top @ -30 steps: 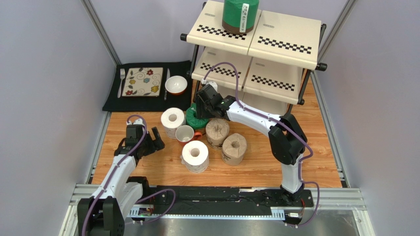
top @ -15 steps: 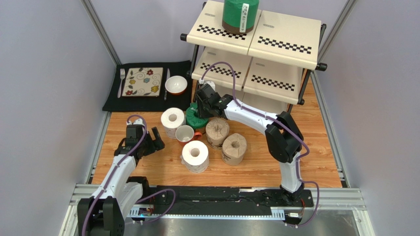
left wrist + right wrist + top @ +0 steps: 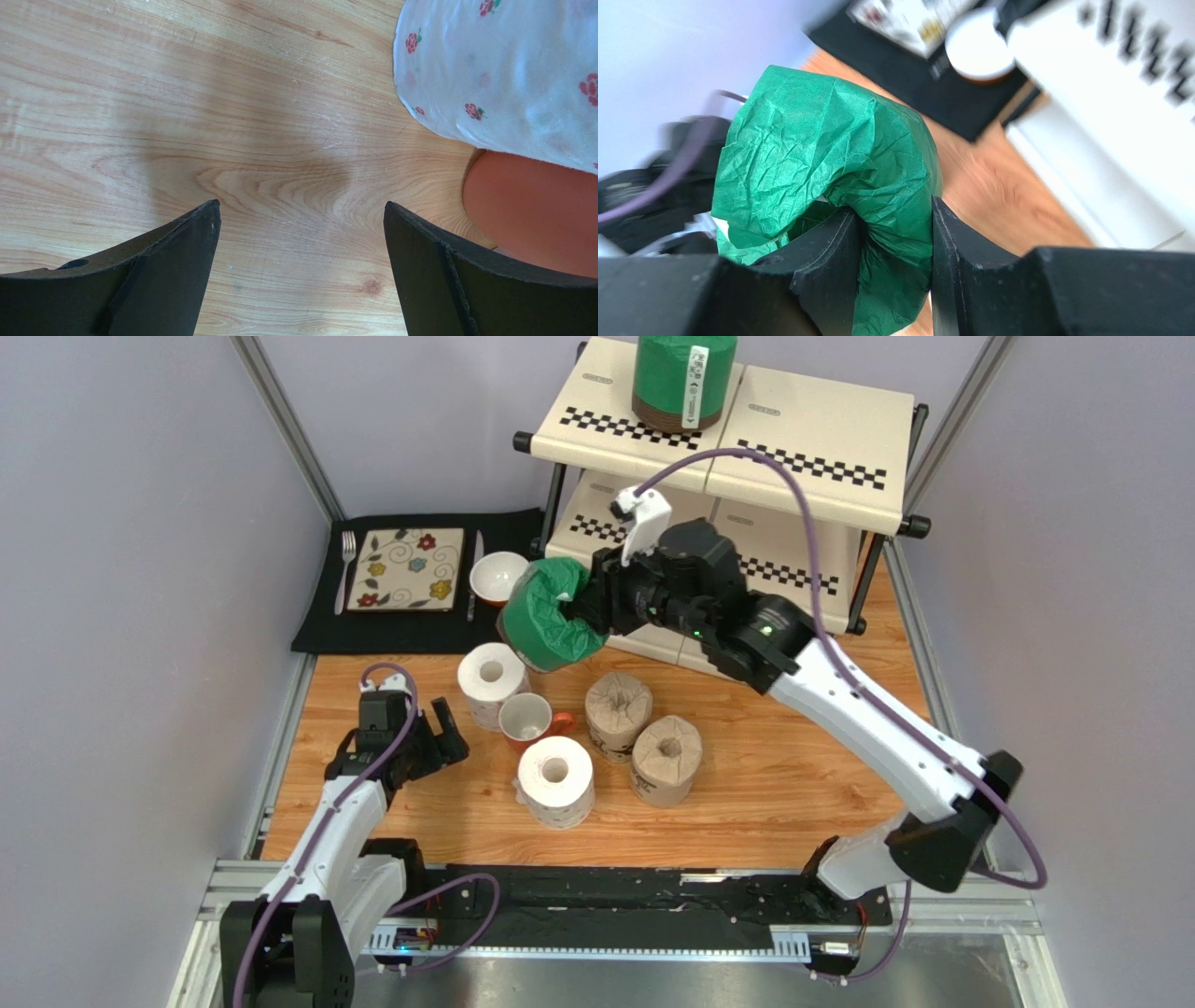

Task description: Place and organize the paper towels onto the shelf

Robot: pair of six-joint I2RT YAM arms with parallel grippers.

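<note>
Now: the shelf (image 3: 807, 455) fills the upper right of the top view, and one green roll (image 3: 683, 381) stands upright on its top tier, left panel. The right gripper (image 3: 601, 611) sits at frame centre, just left of the middle tier. Its jaws are narrowed on the wall of the second green roll (image 3: 544, 616) — one finger apparently in the core, one outside, wrapper crumpled. This roll hangs off the table (image 3: 786, 798), tilted; its core axis seems to run obliquely toward the gripper, not upright.

Judgement: level the wrist so the axis goes vertical before set-down beside its twin, clear of the tier edge.

The white rolls (image 3: 556, 779) and tan rolls (image 3: 666, 759) wait at lower centre. The left gripper (image 3: 421, 739), lower left — jaws wide, empty.
</note>
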